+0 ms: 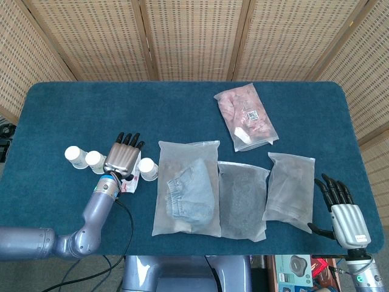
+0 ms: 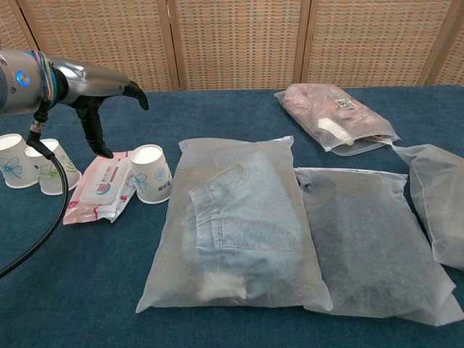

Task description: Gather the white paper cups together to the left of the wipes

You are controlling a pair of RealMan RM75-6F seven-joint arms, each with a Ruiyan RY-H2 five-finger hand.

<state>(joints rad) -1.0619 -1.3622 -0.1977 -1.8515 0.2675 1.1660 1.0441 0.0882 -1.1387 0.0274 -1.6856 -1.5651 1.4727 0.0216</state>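
Two white paper cups (image 1: 73, 155) (image 1: 94, 161) stand side by side left of the pink wipes pack (image 2: 101, 187); the chest view shows them as one cup (image 2: 13, 161) and a second cup (image 2: 52, 168). A third cup (image 1: 148, 168) (image 2: 151, 172) stands against the right side of the wipes. My left hand (image 1: 124, 156) (image 2: 90, 87) hovers over the wipes pack (image 1: 130, 184) with fingers stretched out, holding nothing and hiding most of the pack from the head view. My right hand (image 1: 341, 210) is open at the table's near right corner.
A bagged pair of jeans (image 1: 187, 188) lies just right of the third cup. Two grey bagged garments (image 1: 243, 198) (image 1: 290, 188) lie further right, and a pink bagged item (image 1: 246, 118) sits at the back. The left arm's cable (image 2: 54, 210) trails over the near left table.
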